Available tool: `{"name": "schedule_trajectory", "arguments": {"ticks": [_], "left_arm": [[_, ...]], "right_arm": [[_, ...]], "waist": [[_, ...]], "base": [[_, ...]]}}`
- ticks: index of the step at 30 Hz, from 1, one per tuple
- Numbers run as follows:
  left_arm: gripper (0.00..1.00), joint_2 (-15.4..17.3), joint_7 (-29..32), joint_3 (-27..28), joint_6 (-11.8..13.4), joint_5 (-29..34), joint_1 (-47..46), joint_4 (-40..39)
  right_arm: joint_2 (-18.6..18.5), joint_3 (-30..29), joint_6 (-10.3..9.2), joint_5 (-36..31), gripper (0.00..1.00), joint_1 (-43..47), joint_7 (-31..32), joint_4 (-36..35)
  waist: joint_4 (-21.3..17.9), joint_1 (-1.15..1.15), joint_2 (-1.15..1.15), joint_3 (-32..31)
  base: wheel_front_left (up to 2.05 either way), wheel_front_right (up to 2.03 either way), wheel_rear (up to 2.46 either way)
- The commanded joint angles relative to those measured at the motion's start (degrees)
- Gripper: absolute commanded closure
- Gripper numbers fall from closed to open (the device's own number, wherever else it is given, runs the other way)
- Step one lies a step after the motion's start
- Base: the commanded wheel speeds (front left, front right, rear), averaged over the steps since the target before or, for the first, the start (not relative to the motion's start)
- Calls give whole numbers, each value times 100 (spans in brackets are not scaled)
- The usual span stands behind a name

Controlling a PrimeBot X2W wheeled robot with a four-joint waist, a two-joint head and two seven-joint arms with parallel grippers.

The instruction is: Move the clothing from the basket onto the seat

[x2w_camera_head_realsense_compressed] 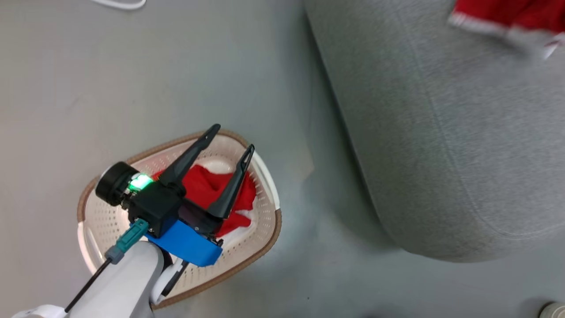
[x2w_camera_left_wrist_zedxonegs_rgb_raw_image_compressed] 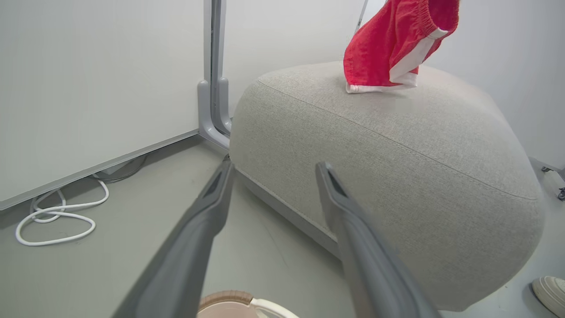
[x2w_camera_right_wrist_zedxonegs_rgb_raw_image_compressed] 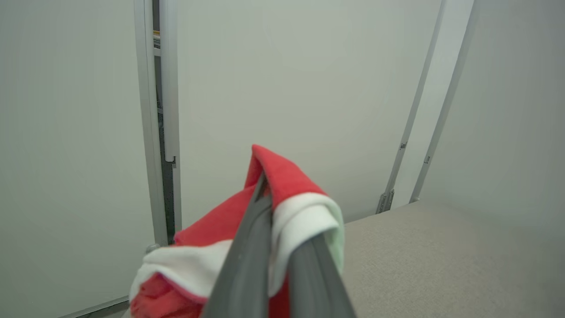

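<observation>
I was in a bare test room: white panel walls, grey floor, a loose cable, one grey sofa.

We count two red garments: the first garment at eight o'clock in the head view, the second garment at two o'clock. We see one basket and one seat. We count two grippers, the left gripper and the right gripper, each with two dark fingers. We find one white cable at eight o'clock in the left wrist view, and one shoe at four o'clock.
</observation>
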Motion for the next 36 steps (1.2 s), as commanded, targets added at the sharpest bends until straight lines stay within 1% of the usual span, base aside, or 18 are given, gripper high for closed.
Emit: {"name": "schedule_trajectory", "arguments": {"ticks": [1, 3, 7, 8, 9, 11, 15, 16, 17, 18, 19, 26, 32, 36], "left_arm": [[0, 44, -9, 46, 52, 23, -126, -104], [0, 77, -14, 71, 78, 55, -153, -195], [0, 106, -19, 89, 107, 93, -214, -330], [0, 111, -18, 88, 114, 103, -221, -349], [0, 111, -18, 88, 114, 103, -221, -349], [0, 124, -14, 84, 135, 133, -263, -438], [0, 145, -14, 92, 167, 161, -303, -522], [0, 154, -15, 94, 174, 157, -303, -526], [0, 159, -16, 97, 177, 151, -302, -525], [0, 160, -18, 100, 176, 143, -300, -515], [0, 157, -19, 105, 182, 132, -297, -501], [0, 90, -34, 116, 200, 57, -196, -376], [0, -72, -41, 134, 159, -39, -37, -139], [0, -282, -44, 219, 131, -98, 140, -5]], "right_arm": [[-161, -194, 2, -61, 100, -258, 25, 131], [-335, -418, 1, -171, 100, -398, 34, 311], [-448, -689, 1, -382, 100, -408, -7, 785], [-411, -746, 1, -408, 100, -358, -36, 931], [-411, -746, 1, -408, 100, -358, -36, 931], [-248, -943, 1, -424, 100, -166, -35, 1449], [-153, -1244, 1, -565, 100, 7, -71, 2164], [-112, -1292, 2, -617, 96, 50, -97, 2319], [-77, -1360, 1, -661, 56, 74, -143, 2459], [-57, -1423, 1, -740, 41, 103, -173, 2590], [-50, -1470, 1, -806, 0, 97, -238, 2671], [4, -1560, 1, -1146, 0, 127, -545, 3045], [-43, -1139, 1, -1157, 0, 475, -782, 3235], [23, -813, 1, -1073, 0, 937, -923, 3088]], "waist": [[262, -2, 0, 385], [320, -2, 0, 531], [406, -2, 0, 752], [421, -2, 0, 792], [421, -2, 0, 792], [466, -2, 0, 920], [502, -2, 0, 1002], [508, -2, 0, 1008], [513, -2, 0, 1006], [519, -2, 0, 994], [525, -2, 0, 977], [525, -2, 0, 702], [559, -2, 0, 114], [619, -2, 0, -386]], "base": [[0, 0, 0], [0, 0, 0], [0, 0, 0], [0, 0, 0], [0, 0, 0], [0, 0, 0], [0, 0, 0], [0, 0, 0], [0, 0, 0], [0, 0, 0], [0, 0, 0], [0, 0, 0], [0, 0, 0], [0, 0, 0]]}}
